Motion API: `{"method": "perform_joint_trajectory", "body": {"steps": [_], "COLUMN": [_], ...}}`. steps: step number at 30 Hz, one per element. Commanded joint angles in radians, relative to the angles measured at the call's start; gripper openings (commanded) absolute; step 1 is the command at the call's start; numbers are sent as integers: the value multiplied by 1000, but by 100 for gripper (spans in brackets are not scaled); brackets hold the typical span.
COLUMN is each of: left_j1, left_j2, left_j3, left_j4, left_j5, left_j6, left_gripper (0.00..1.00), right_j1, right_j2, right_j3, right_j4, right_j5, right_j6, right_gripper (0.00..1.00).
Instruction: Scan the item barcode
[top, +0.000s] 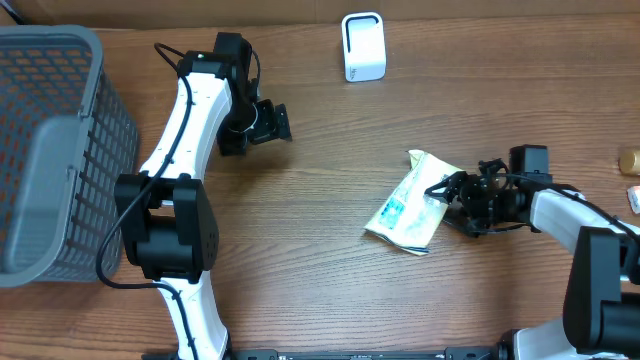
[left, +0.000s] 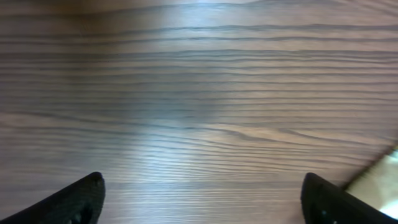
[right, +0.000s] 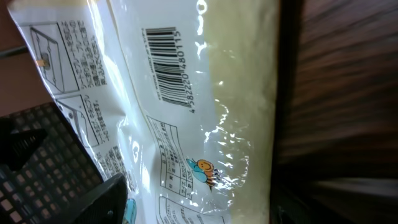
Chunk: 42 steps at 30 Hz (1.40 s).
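**Step in hand (judged):** take hold of the packet (top: 405, 210) so that it can be carried to the scanner (top: 363, 45). The packet lies flat on the table (top: 320, 290), right of centre. It is well apart from the scanner, which stands upright near the far edge.

**To do the step well:**
1. Close on the packet's right-hand margin only. The barcode (right: 166, 65) is on the face turned to the right wrist camera, and no finger should cover it.
2. Clamp firmly. The film looks glossy and slack, so it may slip or sag.
3. Lift clear of the wood before turning the barcode face towards the scanner.

**Right gripper** (top: 448, 192): the arm reaches in from the right edge of the table, wrist pointed towards the centre. Its 2 fingers are at the packet's right end. I cannot tell whether the jaws have clamped the film.

**Left gripper** (top: 268, 122): the arm rises from the near edge and bends towards the far edge, left of centre, beside the basket (top: 60, 150). Its jaws stand wide with nothing between them, only bare wood below.
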<state>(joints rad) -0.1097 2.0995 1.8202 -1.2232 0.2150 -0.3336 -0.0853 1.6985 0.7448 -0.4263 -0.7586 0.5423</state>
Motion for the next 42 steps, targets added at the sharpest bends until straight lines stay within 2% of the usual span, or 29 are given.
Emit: {"method": "perform_joint_trajectory", "body": {"steps": [1,6,10,13,14,15,16,20,27,33,34,36,42], "left_j1": [-18,-66,-103,-121,-126,-129,-132,-136,-136,-136,-135,-135,-135], "left_j2": [6,6,6,6,6,6,6,6,6,6,6,6,6], "left_j3": [11,10,10,10,10,10,10,10,9,9,9,9,9], "left_j4": [16,31,33,42,48,53,58,61,60,58,58,60,68], "left_j5": [105,99,90,77,77,77,77,77,72,66,66,66,66], "left_j6": [16,16,16,15,14,12,11,12,12,12,12,12,12], "left_gripper": [91,92,92,93,93,93,93,93,93,94,94,94,94], "right_j1": [42,92,112,115,115,115,115,115,114,119,131,151,249], "right_j2": [38,66,89,93,93,93,93,93,25,-159,-214,-257,-291], "right_j3": [-18,-18,-18,-18,-18,-18,-18,-11,84,249,320,395,562], "right_j4": [25,90,151,172,179,187,193,217,125,-201,-306,-407,-689], "right_j5": [43,42,47,91,104,119,129,135,172,483,573,652,929], "right_j6": [88,169,234,285,296,303,308,311,76,-71,-113,-149,-150], "right_gripper": [72,72,63,52,37,14,4,4,4,4,4,4,4]}}
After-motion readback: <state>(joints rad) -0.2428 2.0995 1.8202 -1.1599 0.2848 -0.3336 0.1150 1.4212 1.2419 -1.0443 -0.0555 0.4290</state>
